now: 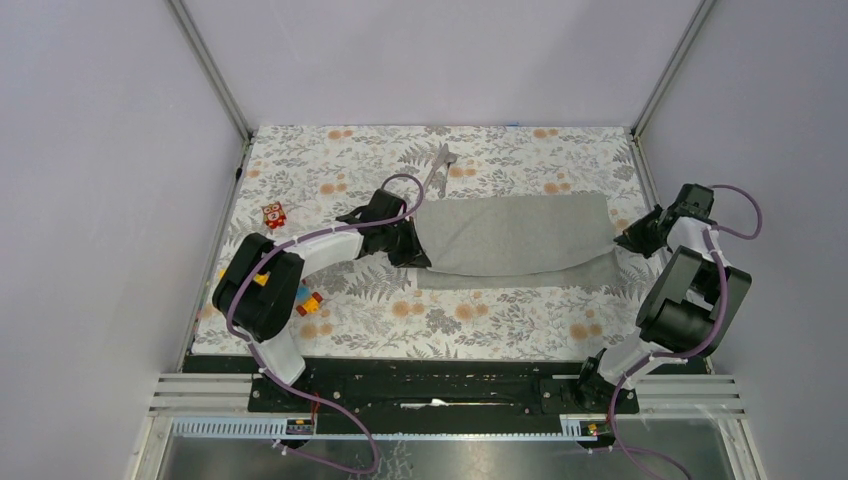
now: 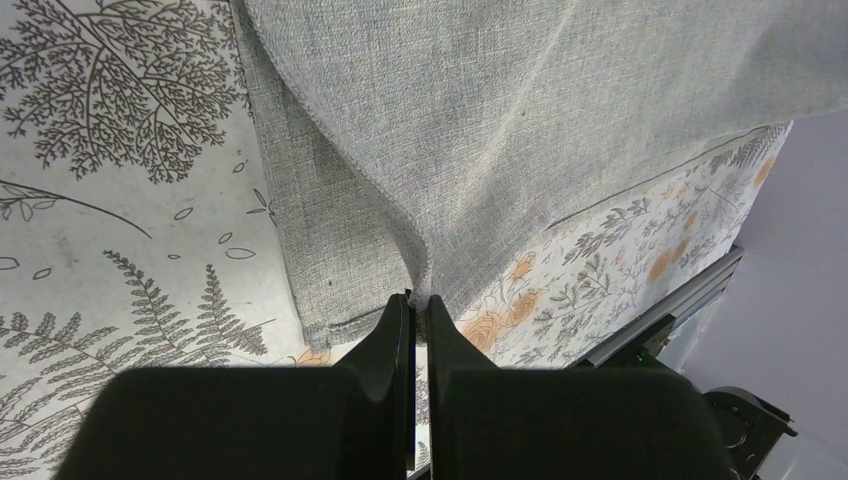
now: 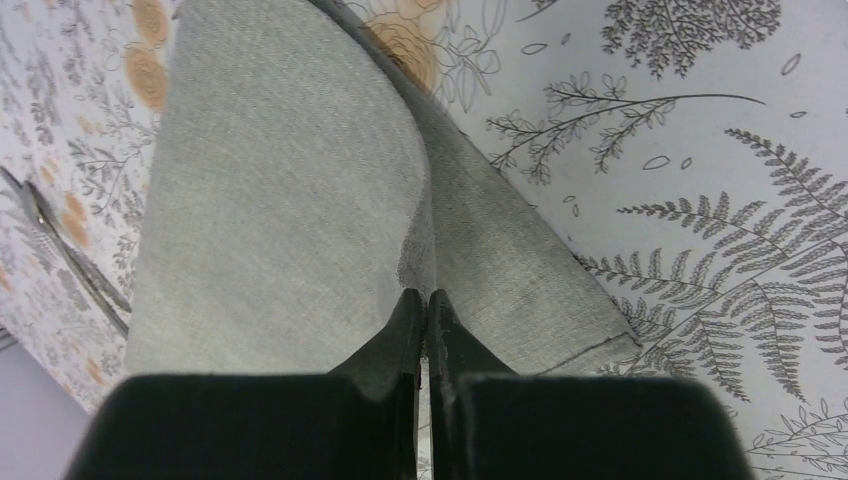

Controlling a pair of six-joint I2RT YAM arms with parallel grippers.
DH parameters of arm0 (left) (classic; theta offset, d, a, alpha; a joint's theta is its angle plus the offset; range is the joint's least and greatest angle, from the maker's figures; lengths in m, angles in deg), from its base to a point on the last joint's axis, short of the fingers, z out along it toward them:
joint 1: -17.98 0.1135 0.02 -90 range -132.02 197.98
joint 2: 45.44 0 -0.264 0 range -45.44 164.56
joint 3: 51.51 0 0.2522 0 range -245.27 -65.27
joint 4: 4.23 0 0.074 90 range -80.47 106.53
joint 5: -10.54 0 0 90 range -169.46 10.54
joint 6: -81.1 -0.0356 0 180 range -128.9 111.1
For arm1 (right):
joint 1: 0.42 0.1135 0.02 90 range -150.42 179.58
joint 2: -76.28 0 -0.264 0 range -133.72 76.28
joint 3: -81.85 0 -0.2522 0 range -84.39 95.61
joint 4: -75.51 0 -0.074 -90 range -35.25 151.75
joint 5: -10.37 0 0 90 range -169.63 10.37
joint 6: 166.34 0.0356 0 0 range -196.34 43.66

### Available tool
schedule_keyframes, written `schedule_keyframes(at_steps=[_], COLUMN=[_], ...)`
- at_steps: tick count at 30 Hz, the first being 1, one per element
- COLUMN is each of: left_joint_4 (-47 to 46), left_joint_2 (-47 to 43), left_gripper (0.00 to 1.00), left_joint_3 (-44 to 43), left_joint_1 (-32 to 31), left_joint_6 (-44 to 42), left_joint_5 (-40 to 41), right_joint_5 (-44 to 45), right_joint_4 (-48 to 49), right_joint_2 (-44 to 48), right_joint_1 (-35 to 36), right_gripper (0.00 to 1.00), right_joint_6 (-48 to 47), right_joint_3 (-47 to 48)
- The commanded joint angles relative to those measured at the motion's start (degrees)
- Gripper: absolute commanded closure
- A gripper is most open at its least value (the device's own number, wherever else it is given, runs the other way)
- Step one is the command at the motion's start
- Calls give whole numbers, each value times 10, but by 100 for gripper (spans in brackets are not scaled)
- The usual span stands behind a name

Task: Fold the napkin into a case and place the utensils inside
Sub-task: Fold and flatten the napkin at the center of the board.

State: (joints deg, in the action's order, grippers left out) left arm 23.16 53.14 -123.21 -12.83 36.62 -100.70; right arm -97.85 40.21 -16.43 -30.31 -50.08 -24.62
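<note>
While napkin (image 1: 515,235) lies part-folded across worktop (image 1: 500,312), top view: left tool (image 1: 418,252) at its left end, right tool (image 1: 628,240) at its right end; utensils (image 1: 437,165) near far-left corner of cloth.
Left wrist: left tool (image 2: 418,300) closed, pinching raised napkin (image 2: 500,120) edge; lower layer flat beneath.
Right wrist: right tool (image 3: 428,297) closed, pinching lifted napkin (image 3: 280,200) edge; utensils (image 3: 70,250) at frame left, on worktop.

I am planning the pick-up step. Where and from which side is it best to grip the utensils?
Probably grip the utensils across their thin handles, near the middle, coming straight down from above: they lie flat and slanted on the tablecloth, beyond the far left corner of the napkin.
</note>
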Motion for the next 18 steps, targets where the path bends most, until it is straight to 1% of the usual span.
schedule_keyframes(at_steps=[1,14,18], left_joint_4=[-28,-27,-20], left_joint_2=[-13,-17,-26], left_gripper=[100,100,100], left_joint_3=[4,19,25], left_joint_1=[-2,-20,-20], left_joint_6=[-4,4,1], left_joint_5=[4,-4,10], right_joint_5=[24,65,71], right_joint_4=[6,5,1], right_joint_2=[32,58,76], right_joint_1=[-2,-7,-11], right_gripper=[100,100,100], right_joint_6=[-21,-11,-11], right_joint_3=[-12,-51,-57])
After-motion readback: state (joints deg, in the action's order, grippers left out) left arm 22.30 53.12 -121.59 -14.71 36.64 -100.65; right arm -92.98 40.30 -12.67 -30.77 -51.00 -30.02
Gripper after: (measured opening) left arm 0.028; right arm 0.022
